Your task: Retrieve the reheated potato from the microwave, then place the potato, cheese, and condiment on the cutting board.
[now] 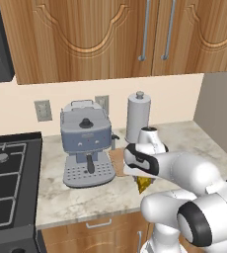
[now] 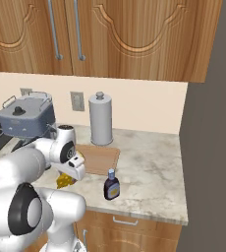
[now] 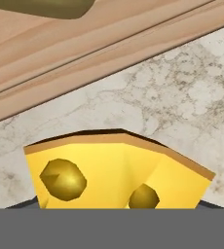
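One item, the cheese (image 3: 119, 170), is being grasped near the surface's (image 2: 154, 162) front edge.
Whether the end effector (image 1: 144, 182) is pinching it cannot be told; next, a lift onto the cutting board (image 2: 99, 158) is called for.

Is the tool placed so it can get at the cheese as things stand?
Probably yes. The tool sits right at the cheese, which lies on the counter beside the cutting board with nothing between them. Whether the grip has closed is unclear.
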